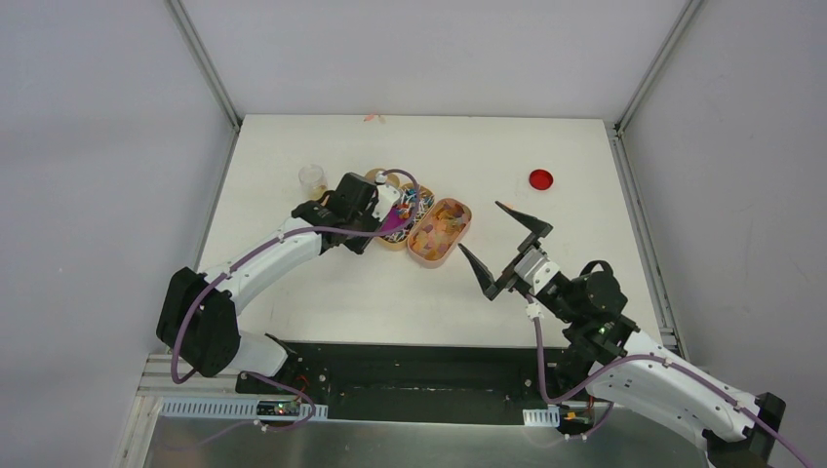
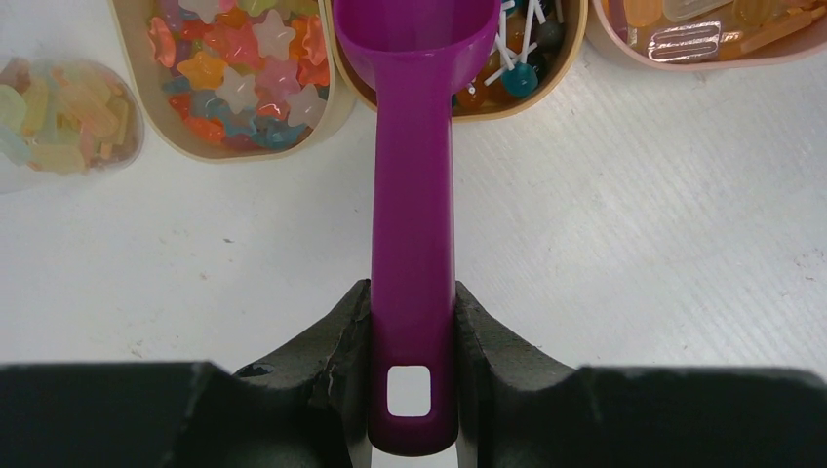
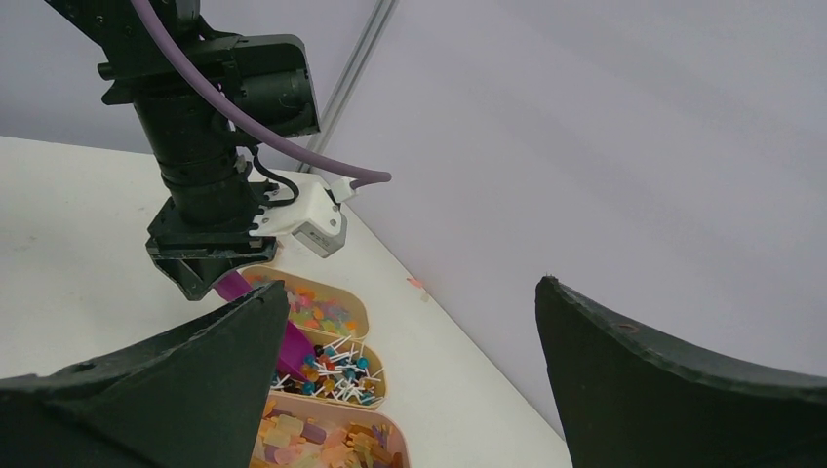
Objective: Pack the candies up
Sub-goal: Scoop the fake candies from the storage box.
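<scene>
Three oval beige trays hold the candies. In the left wrist view these are bright star-shaped bits (image 2: 234, 78), small lollipops on white sticks (image 2: 522, 63) and orange-yellow gummies (image 2: 683, 29). My left gripper (image 2: 412, 292) is shut on the handle of the magenta scoop (image 2: 413, 175). The scoop's bowl reaches over the near rim of the lollipop tray. From above, the left gripper (image 1: 375, 210) is at the trays and the gummy tray (image 1: 441, 232) lies to their right. My right gripper (image 1: 480, 226) is open and empty, raised right of the trays. It faces them in its own view (image 3: 410, 288).
A clear cup (image 2: 59, 117) of pale gummies stands left of the star tray and also shows from above (image 1: 312, 178). A flat red disc (image 1: 540, 178) lies at the back right. A small pink scrap (image 1: 373, 118) lies at the table's far edge.
</scene>
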{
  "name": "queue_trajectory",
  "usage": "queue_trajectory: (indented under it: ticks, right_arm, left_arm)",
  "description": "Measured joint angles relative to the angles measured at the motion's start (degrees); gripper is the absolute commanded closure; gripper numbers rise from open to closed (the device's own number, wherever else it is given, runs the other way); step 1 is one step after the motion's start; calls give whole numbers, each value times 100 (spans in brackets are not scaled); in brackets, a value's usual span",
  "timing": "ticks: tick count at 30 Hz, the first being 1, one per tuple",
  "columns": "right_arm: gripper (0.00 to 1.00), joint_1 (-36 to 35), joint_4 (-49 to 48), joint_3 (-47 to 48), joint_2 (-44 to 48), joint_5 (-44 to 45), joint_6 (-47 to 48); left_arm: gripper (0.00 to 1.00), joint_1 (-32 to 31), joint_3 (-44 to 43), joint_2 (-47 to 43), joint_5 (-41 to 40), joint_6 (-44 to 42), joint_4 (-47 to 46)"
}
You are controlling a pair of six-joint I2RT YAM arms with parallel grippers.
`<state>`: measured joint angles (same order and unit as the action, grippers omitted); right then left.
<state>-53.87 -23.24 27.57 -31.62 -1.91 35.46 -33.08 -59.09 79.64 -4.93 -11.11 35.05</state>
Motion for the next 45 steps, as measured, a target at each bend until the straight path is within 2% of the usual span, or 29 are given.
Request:
queue_trajectory:
  ticks: [16, 34, 45]
  right_arm:
    - [1, 0, 0, 0, 24, -28, -4]
    - [1, 0, 0, 0, -28, -46, -4]
    - [1, 0, 0, 0, -26, -42, -4]
  left_arm:
    - [100, 0, 302, -118, 11, -396, -483]
    - [100, 2, 313, -109, 129, 20, -575]
    - [100, 4, 935, -251, 2, 24, -1182]
